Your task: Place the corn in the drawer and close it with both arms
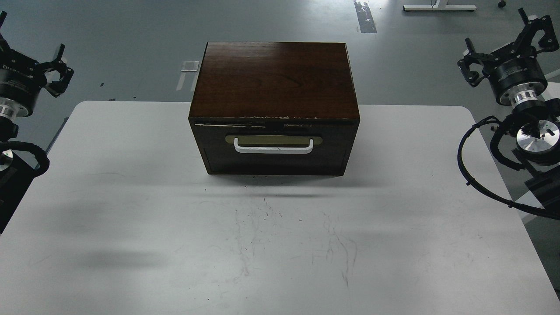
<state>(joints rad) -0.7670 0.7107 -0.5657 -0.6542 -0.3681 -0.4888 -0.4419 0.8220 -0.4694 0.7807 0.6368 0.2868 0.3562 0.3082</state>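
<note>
The drawer [274, 161] sits pushed into its dark brown wooden box [273, 78] at the back middle of the white table [131, 197]. Its white bar handle [273, 151] on a beige plate faces me, and the top edge is chipped. The corn is out of view. My left gripper [31, 51] hangs open and empty beyond the table's left edge, well left of the box. My right gripper [503, 43] hangs open and empty beyond the table's back right corner, well right of the box.
The table's front half shows only scuff marks [297, 236]. Grey floor lies behind, with a tape strip [365, 17] and a white stand base [439, 6]. Black cables [474, 175] loop off my right arm over the table's right edge.
</note>
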